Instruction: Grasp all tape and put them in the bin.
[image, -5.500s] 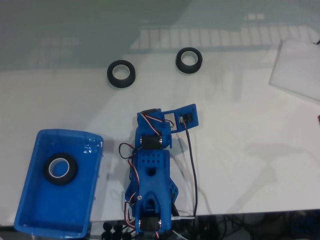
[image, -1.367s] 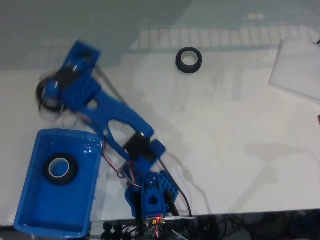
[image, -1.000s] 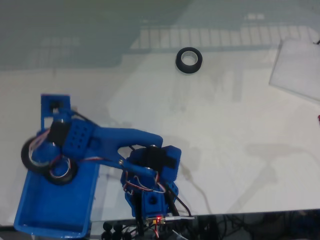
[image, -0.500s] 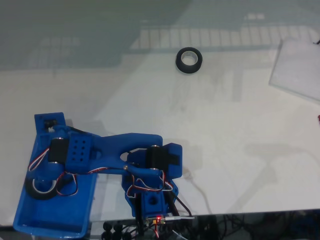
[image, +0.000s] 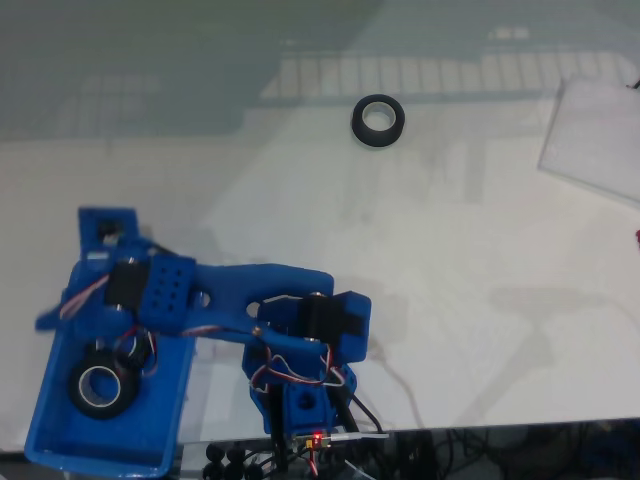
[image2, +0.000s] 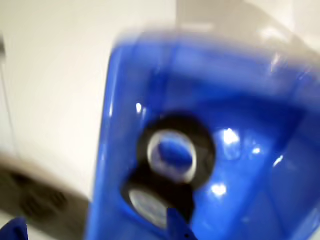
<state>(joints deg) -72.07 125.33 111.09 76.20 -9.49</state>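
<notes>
bin (image: 60, 445): glossy blue tub at the lower left of the fixed view, just left of the arm's base; in the wrist view its inside (image2: 260, 130) is blurred but readable, with bright glints on the plastic.
tape in the bin: the fixed view shows one black roll (image: 98, 388) lying flat on the bin floor, pale core up, partly under the arm's wires. the wrist view shows two rolls — one flat roll (image2: 175, 152) with blue floor showing through its hole, and a second roll (image2: 145, 202) touching it, partly resting on its near edge.
tape outside the bin: one black roll (image: 378, 120) lies flat on the white table, well apart from the bin, toward the top of the fixed view.
arm (image: 250, 295): blue, reaching from its base across the bin's right rim.
gripper (image: 75, 305): over the bin's far end, above the rolls; one blue finger sticks out past the bin's left rim. it holds nothing, and the jaws are apart.
table (image: 450, 250): white and glossy.
</notes>
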